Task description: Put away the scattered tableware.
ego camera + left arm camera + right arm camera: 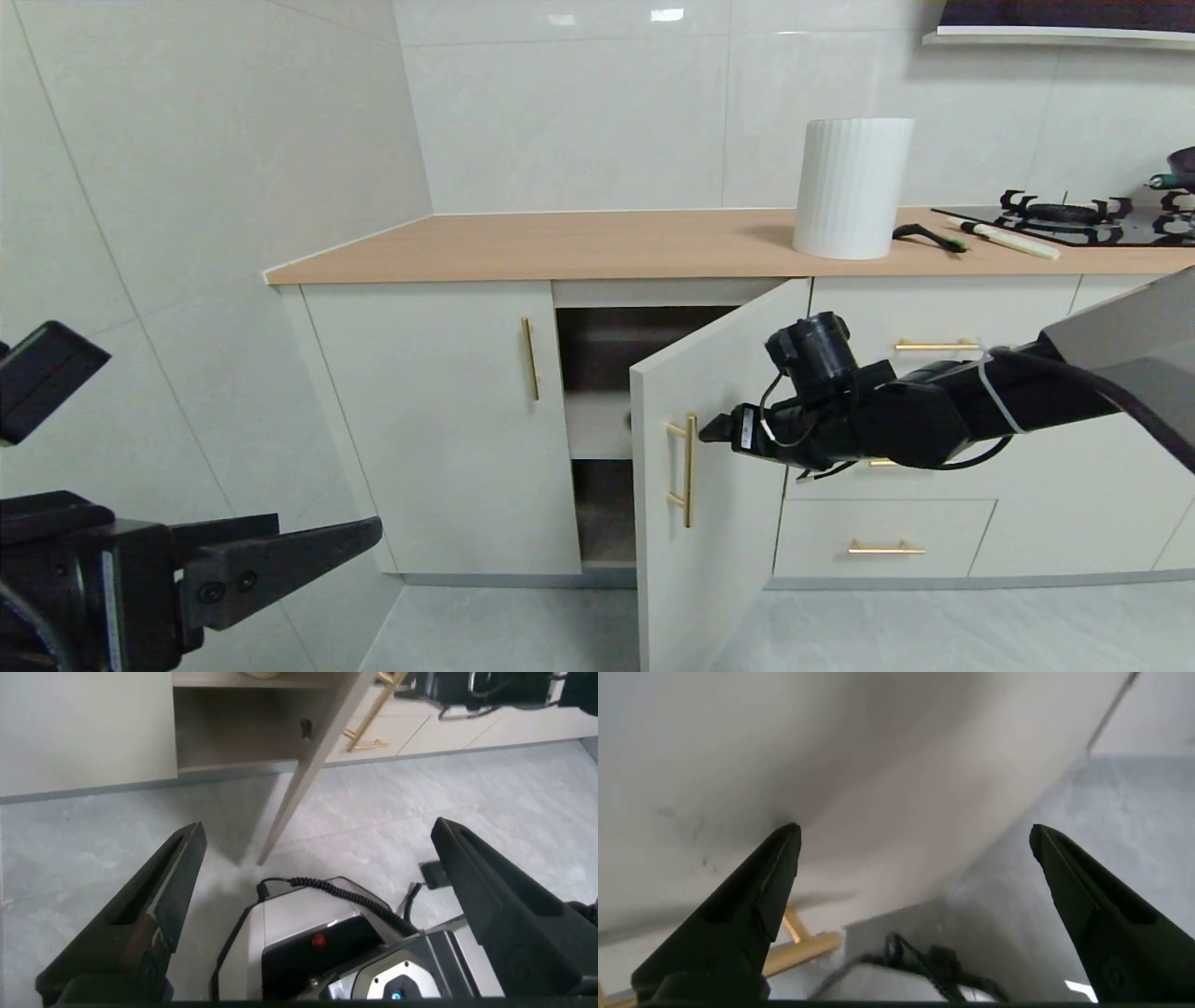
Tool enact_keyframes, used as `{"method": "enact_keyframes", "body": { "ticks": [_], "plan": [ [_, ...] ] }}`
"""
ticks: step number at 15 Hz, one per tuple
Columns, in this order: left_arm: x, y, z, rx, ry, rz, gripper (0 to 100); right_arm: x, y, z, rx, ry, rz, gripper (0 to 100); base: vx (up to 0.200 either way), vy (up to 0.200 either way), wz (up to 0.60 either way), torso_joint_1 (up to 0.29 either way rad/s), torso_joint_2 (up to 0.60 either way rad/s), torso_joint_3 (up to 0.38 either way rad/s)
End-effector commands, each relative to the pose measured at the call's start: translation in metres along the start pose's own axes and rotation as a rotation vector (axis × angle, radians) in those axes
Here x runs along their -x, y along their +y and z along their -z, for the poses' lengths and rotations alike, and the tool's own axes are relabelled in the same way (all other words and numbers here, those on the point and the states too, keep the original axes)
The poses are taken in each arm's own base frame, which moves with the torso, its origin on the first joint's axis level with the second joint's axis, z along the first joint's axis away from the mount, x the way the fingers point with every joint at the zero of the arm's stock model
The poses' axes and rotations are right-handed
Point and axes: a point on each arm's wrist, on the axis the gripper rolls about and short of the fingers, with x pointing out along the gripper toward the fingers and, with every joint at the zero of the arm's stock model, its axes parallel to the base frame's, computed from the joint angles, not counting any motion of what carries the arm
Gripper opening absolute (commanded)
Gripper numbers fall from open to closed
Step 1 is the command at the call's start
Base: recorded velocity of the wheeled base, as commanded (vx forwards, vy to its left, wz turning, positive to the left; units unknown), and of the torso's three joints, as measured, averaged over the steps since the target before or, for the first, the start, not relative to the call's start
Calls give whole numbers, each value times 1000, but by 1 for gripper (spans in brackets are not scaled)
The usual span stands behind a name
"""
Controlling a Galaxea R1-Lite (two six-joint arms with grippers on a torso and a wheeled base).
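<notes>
The right gripper [712, 428], wide open and empty, was just beside the gold bar handle [688, 471] of the open white cabinet door [728, 560]. The left gripper [318, 831], also wide open and empty, was low at the near left. A cream-handled utensil [1006, 239] lay far right on the wooden counter [579, 245].

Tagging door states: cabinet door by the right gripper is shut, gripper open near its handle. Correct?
No. The cabinet door is swung open, not shut; the head view shows it. The right gripper is open near its handle, as stated.
</notes>
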Motion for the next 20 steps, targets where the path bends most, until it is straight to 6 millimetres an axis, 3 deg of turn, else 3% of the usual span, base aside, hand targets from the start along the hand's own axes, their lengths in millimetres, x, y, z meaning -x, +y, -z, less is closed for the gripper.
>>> {"method": "enact_keyframes", "body": {
  "ticks": [1, 7, 13, 16, 20],
  "plan": [
    [-1, 0, 0, 0, 5, -2, 100, -10, -2, 4, -11, 16, 11, 100, 0, 0, 0, 0, 0, 0],
    [0, 1, 2, -43, 6, -1, 100, -22, -2, 3, -45, 15, 12, 100, 0, 0, 0, 0, 0, 0],
    [-2, 2, 5, -61, 19, -6, 100, -30, 1, 1, -103, 3, 5, 100, 200, 0, 0, 1, 2, 5],
    [-2, 2, 4, -61, 18, -4, 100, -40, 10, -8, -246, -37, -31, 100, 200, 0, 0, 2, 4, 2],
    [-2, 2, 5, -62, 18, -1, 100, -43, 18, -22, -376, -81, -70, 100, 0, 0, 0, 0, 0, 0]
  ]
}}
